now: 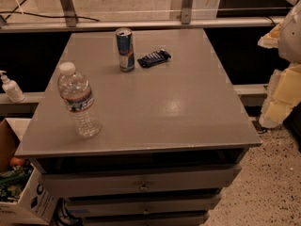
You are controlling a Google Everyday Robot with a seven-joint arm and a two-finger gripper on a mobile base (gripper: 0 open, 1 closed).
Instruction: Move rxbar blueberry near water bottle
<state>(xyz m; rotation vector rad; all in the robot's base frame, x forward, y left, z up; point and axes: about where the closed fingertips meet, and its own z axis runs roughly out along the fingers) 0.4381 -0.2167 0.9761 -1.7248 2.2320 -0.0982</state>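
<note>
The rxbar blueberry, a dark navy wrapper with white lettering, lies flat at the back middle of the grey table top. The water bottle, clear with a white cap and a red and blue label, stands upright near the front left corner. My gripper shows as pale white and yellow parts at the right edge of the view, off the table's right side, well away from both the bar and the bottle. It holds nothing that I can see.
A blue-and-silver drink can stands just left of the bar. A railing runs behind the table. A pump bottle sits on a ledge at the left, and a cardboard box stands at the lower left. Drawers are below the top.
</note>
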